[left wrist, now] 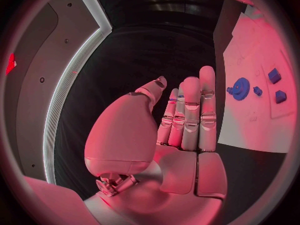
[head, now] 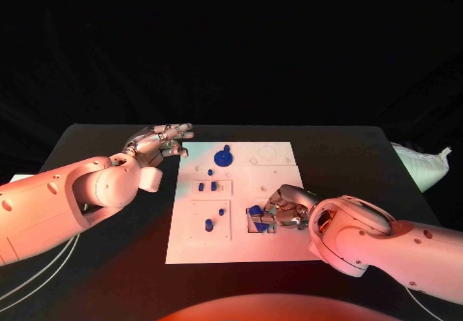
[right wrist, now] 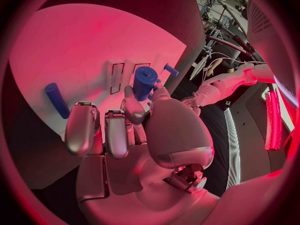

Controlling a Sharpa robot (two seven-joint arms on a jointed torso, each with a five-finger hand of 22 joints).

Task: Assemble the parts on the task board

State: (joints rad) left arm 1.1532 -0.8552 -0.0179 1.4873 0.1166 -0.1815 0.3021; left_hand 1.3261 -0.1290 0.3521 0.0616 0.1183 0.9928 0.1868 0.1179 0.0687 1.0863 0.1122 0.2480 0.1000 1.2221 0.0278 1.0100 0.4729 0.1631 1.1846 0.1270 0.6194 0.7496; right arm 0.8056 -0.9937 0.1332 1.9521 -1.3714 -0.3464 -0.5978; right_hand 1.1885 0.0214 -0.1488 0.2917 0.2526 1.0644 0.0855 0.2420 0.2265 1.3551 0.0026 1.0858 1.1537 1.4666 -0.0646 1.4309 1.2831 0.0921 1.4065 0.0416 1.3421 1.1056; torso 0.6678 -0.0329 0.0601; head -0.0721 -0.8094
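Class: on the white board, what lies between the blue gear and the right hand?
In the head view, only bare white board lies between the blue gear and the right hand.

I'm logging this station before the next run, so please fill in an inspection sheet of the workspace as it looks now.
Surface: black table, task board in the middle.
Job's things: blue gear and small blue parts on the board; blue cylinder held.
Clutter: white bag at the table's far right corner.
Hands: left hand flat, holding nothing; right hand holds the cylinder.
Cables: pale cables under the left arm.
Surroundings: dark backdrop.
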